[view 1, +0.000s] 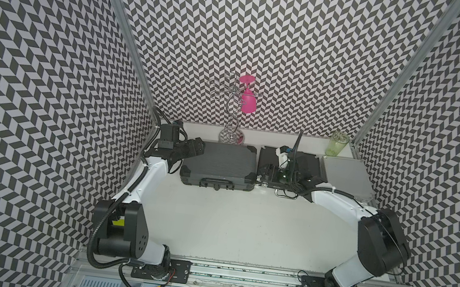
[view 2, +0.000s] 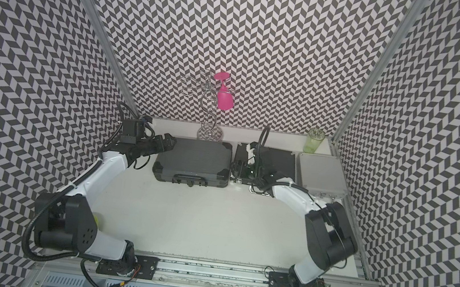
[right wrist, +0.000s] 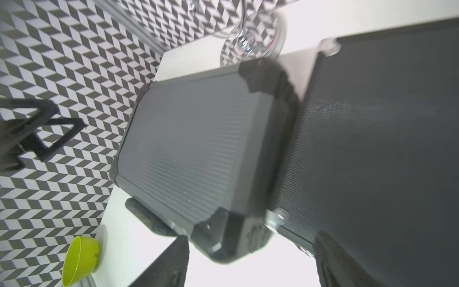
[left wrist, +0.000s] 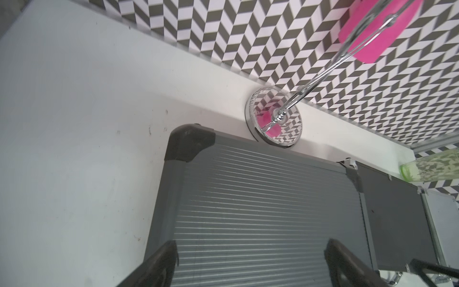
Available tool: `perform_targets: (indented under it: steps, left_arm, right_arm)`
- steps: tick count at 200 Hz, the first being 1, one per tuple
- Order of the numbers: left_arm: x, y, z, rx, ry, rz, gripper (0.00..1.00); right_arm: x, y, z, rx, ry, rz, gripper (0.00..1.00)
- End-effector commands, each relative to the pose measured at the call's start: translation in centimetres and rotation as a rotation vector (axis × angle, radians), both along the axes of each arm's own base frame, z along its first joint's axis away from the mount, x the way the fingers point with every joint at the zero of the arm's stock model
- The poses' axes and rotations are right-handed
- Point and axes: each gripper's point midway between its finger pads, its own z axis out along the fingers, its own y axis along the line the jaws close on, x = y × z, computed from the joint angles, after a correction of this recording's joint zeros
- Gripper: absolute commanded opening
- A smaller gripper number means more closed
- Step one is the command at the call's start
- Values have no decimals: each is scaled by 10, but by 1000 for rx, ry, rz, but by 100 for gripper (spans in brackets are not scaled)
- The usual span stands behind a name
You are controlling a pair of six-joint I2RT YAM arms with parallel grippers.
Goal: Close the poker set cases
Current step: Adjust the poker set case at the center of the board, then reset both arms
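Large ribbed dark-grey case (view 1: 220, 164): lid down, flat on the white table (view 1: 227, 227) at its far edge, leftmost of the row; black handle (view 1: 216, 182) faces the robot.
Flat black case (view 1: 310, 162): lid down, close beside the grey case on its right; silver handle (view 1: 286, 195) at the near edge; much of the lid hidden under the right arm (view 1: 335, 199) in both top views.
Small ribbed silver case (view 1: 344, 176): lid down, rightmost, just beside the black case and near the right wall (view 1: 431, 145).
Left gripper (view 1: 199, 147): jaws spread wide, pinching nothing; poised at the far left corner of the grey case, ribbed lid showing between the fingers (left wrist: 159, 266) in the left wrist view.
Right gripper (right wrist: 252, 238): jaws spread, pinching nothing; above the left part of the black case, near right corner of the grey case showing between the fingers (right wrist: 332, 263).
Chrome glass stand (view 1: 231, 137): behind the grey case, round base just beside its rear edge, at the back wall (view 1: 264, 50).
Pink glass (view 1: 248, 101): hangs upside down from the stand.
Green tumbler (view 1: 337, 145): upright in the far right corner, behind the silver case.
Yellow-green bowl (right wrist: 79, 261): on the table near the elbow of the left arm (view 2: 76, 220), well apart from the cases.
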Motion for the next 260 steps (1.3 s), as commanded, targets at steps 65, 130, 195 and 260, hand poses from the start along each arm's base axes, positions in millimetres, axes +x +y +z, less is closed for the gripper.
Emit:
perform_targets:
  steps: [65, 130, 195, 260]
  left_arm:
    - [-30, 31, 22, 143, -331, 168, 99]
    - [-64, 65, -45, 397, -364, 304, 99]
    - [-61, 66, -60, 400, -492, 314, 99]
    - [-50, 55, -56, 439, -643, 247, 99]
  right_arm:
    - [-13, -175, 25, -175, -253, -501, 99]
    - [-39, -256, 41, -357, -622, -832, 99]
    - [-51, -264, 14, -336, -719, -815, 99]
    - [-54, -265, 11, -319, -807, -785, 100]
